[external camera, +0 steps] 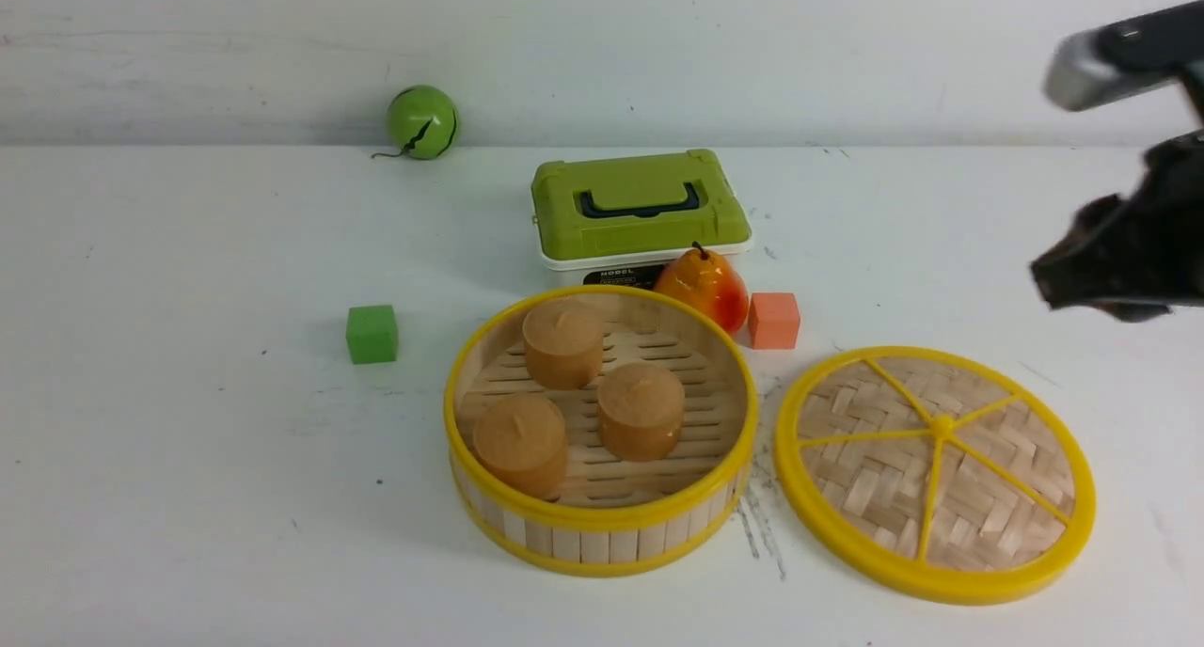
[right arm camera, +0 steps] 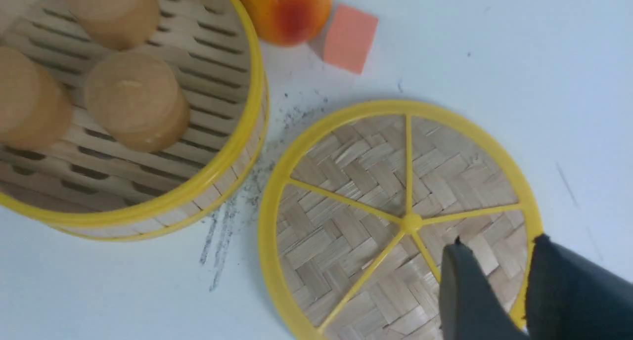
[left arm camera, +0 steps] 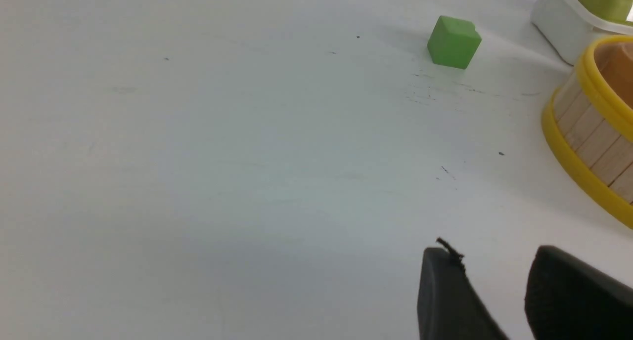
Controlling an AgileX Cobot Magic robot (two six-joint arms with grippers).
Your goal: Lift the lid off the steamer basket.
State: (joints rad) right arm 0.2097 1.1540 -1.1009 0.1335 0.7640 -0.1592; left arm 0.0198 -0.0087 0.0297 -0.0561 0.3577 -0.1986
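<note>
White, matte table (external camera: pixel 188 459), lightly scuffed, meeting a pale wall at the back.

Left gripper (left arm camera: pixel 492 253): seen only from its own wrist camera, low over bare table. Its two black fingers stand apart with nothing between them.

Far left rear: a glossy green ball (external camera: pixel 420 121) with a dark jagged line and a thin tail. Nearer: a matte green cube (external camera: pixel 372 333), standing alone.

Centre rear: a green box (external camera: pixel 640 205), rectangular with rounded corners, white base, dark handle recessed in its top.

Centre front: the steamer basket (external camera: pixel 602 517), round and shallow, is uncovered. It has a pale wooden-slat wall, smooth yellow plastic rims top and bottom, and a slatted floor. Three brown cylindrical cakes (external camera: pixel 641 424) sit inside.

A glossy orange-red pear (external camera: pixel 705 285) stands just behind the basket's right rear rim, with a matte orange cube (external camera: pixel 774 320) beside it.

Right front: the lid (external camera: pixel 875 459) lies flat on the table just right of the basket, not touching it, with dark scuff marks between them. It is woven pale bamboo in a herringbone pattern, with a thick yellow rim and five thin yellow spokes meeting at a small hub.

Right gripper (right arm camera: pixel 499 243): raised above the lid's outer edge, jaws parted and gripping nothing. In the front view it is a dark blur.
</note>
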